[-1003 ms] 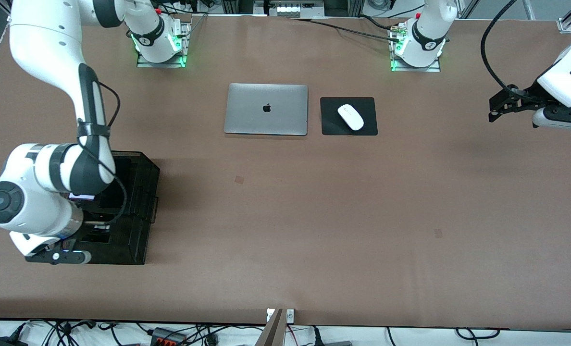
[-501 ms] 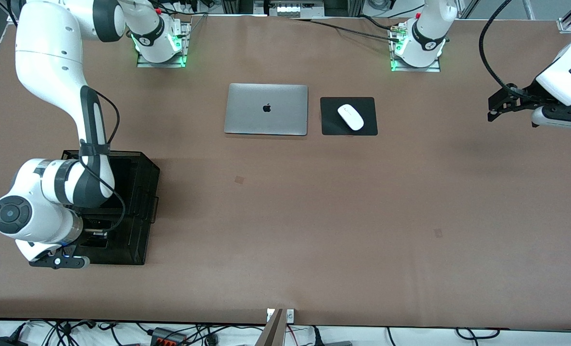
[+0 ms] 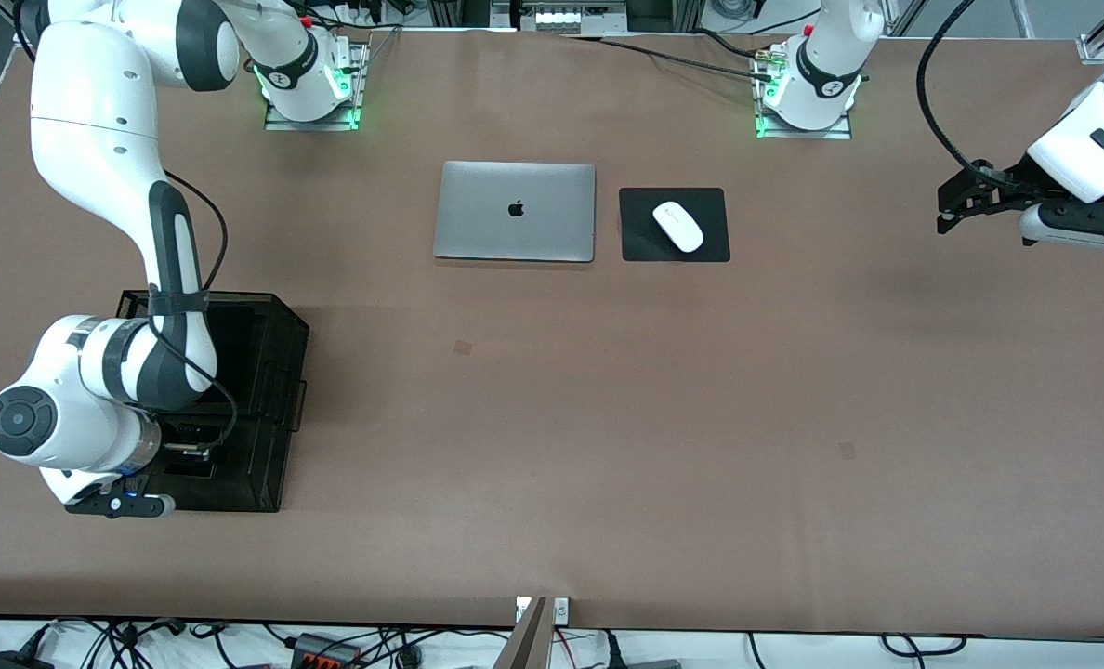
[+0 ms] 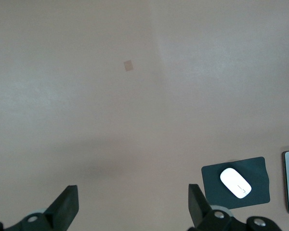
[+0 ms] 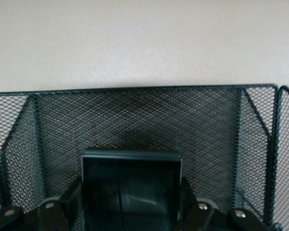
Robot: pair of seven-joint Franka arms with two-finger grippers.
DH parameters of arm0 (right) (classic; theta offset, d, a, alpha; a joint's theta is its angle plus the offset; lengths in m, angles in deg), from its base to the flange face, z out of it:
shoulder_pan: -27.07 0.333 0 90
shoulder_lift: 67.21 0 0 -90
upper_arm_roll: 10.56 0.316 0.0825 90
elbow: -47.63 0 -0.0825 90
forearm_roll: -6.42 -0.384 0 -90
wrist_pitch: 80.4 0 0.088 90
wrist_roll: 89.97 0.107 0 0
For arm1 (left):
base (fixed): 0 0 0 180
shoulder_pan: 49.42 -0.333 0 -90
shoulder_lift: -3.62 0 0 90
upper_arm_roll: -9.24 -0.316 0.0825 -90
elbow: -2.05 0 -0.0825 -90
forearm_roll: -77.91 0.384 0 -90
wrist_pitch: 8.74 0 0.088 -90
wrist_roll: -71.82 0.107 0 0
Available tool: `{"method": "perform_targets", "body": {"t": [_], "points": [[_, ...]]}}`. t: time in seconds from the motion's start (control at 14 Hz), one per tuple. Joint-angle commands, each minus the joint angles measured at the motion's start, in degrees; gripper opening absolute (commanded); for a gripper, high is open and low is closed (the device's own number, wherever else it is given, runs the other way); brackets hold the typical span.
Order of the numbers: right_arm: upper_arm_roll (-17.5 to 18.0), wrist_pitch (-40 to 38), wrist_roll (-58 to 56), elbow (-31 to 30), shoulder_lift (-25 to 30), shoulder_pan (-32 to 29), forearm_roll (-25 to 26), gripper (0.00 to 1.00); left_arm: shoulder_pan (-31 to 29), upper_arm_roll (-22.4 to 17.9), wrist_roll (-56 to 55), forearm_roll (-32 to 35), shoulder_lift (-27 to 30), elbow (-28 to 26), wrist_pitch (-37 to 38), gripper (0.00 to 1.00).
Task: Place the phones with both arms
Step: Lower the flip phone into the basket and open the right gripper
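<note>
My right gripper (image 5: 131,188) is down inside a black mesh basket (image 3: 278,409) at the right arm's end of the table. It is shut on a small squarish black phone (image 5: 131,178), which stands upright between the fingers (image 5: 70,202) near the mesh wall (image 5: 135,115). In the front view the right arm's wrist partly hides the gripper and the phone. The long black phone and the lilac-white phone are out of view. My left gripper (image 4: 132,207) is open and empty, up in the air over bare table at the left arm's end; it also shows in the front view (image 3: 947,218).
A closed silver laptop (image 3: 515,211) lies near the robots' bases. Beside it a white mouse (image 3: 677,226) rests on a black pad (image 3: 640,246); both also show in the left wrist view (image 4: 236,183). The brown table top (image 3: 608,418) spreads between the arms.
My right arm has swung its wrist a little toward the front camera and lower into the basket. A pale strip seen under the wrist no longer shows. My left gripper has drifted slightly.
</note>
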State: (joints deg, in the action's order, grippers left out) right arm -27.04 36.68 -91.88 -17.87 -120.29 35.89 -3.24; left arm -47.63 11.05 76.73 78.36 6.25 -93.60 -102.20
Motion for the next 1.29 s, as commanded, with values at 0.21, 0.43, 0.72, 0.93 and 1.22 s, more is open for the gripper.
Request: {"method": "perform_targets", "body": {"t": [0.21,0.43,0.72,0.93,1.22], "points": [[1.02,-1.66,-2.31,-0.07,8.58,-1.27,-2.82,1.0,-0.12,0.21,-0.16,-0.45,-0.7,1.78,1.35,1.0],[0.93,-9.38,-1.61,0.02,14.47,1.71,-2.38,1.0,-0.21,0.12,-0.08,-0.45,-0.61,1.78,1.44,1.0],[0.58,-21.15,0.94,-0.33,20.19,3.3,-1.85,1.0,-0.21,0.12,0.01,-0.45,-0.61,1.78,1.44,1.0],[0.49,-25.92,4.35,-2.68,24.23,5.32,1.21,1.0,-0.3,0.12,0.27,-0.45,-0.52,1.78,1.44,1.0],[0.49,-25.67,4.28,-9.82,31.19,5.94,2.45,1.0,-0.3,0.12,0.54,-0.54,-0.52,1.78,1.17,1.0]]}}
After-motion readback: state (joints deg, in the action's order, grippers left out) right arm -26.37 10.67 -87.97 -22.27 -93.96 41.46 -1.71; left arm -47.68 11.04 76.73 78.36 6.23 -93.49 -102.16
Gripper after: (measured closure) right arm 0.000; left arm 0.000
